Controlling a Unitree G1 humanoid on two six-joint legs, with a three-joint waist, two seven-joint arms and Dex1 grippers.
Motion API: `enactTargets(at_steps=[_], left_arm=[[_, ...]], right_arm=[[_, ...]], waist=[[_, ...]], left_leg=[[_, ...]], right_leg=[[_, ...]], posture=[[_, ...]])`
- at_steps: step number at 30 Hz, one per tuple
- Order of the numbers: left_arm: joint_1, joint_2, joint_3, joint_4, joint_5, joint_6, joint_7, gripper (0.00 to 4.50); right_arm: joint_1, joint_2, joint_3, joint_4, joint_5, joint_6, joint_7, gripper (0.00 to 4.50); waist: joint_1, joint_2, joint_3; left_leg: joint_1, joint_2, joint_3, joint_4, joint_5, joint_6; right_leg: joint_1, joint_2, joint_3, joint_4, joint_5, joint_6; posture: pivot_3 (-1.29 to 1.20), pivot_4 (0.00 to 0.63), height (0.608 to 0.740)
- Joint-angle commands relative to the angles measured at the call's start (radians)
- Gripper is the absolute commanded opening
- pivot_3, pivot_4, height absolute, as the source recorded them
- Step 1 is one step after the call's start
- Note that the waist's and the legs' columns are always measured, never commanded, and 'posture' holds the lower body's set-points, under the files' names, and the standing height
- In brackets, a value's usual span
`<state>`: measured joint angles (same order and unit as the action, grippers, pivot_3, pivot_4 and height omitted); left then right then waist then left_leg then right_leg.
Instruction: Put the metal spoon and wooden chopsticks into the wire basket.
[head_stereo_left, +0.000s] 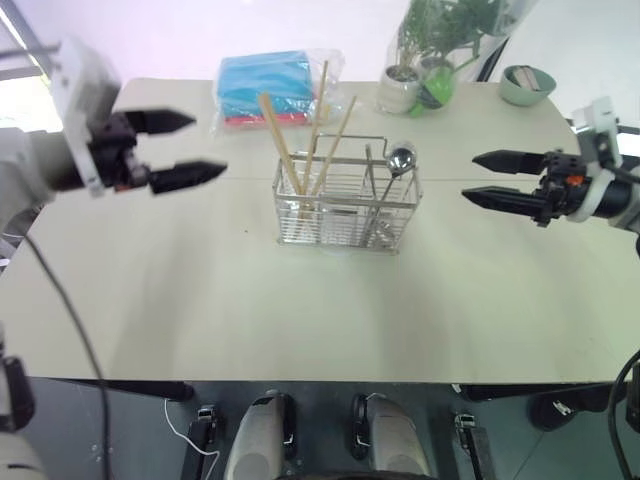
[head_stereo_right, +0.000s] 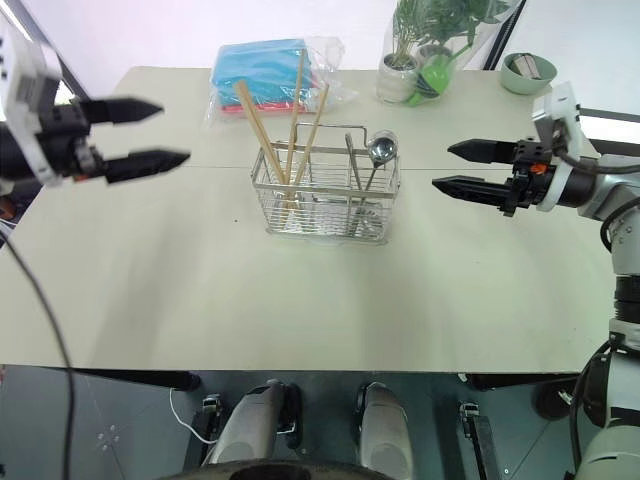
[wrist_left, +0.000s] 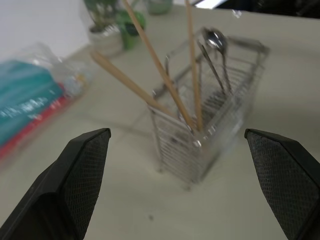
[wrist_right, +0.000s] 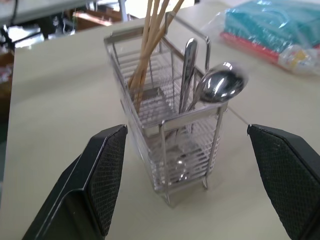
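A: What rests on the cream table?
B: The wire basket stands near centre. A blue plastic-wrapped packet at eleven o'clock, a potted plant at one, a green bowl beyond it.

Shiny wire basket, glossy metal spoon, matt wooden chopsticks, crinkly plastic-wrapped packet

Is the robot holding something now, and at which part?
Nothing is held. The left tool and the right tool are both open and empty, one on each side of the basket; the chopsticks and spoon stand inside it.
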<state>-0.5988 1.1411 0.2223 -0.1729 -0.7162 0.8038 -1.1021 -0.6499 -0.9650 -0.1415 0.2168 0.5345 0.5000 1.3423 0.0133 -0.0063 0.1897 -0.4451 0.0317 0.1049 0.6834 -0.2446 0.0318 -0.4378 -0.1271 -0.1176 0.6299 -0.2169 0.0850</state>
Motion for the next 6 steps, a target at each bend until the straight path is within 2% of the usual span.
enactTargets(at_steps=[1, 6], left_arm=[[0.07, 0.059, 0.047, -0.003, 0.043, -0.088, -0.101, 4.49], [0.044, 0.039, 0.06, 0.043, 0.035, -0.094, -0.076, 4.49]], right_arm=[[0.003, -0.019, -0.018, 0.004, 0.002, -0.033, 0.052, 3.95], [-0.038, 0.001, -0.017, 0.021, 0.003, -0.031, 0.049, 3.95]], waist=[[0.0, 0.001, 0.0], [-0.003, 0.001, 0.001]], left_leg=[[0.0, 0.0, 0.0, 0.0, 0.0, 0.0], [-0.002, 0.0, 0.001, 0.0, 0.0, 0.0]], right_leg=[[0.0, -0.001, 0.0, 0.0, 0.0, 0.0], [-0.002, -0.001, 0.0, 0.001, 0.0, 0.0]], posture=[[0.0, 0.15, 0.707], [0.0, 0.15, 0.707]])
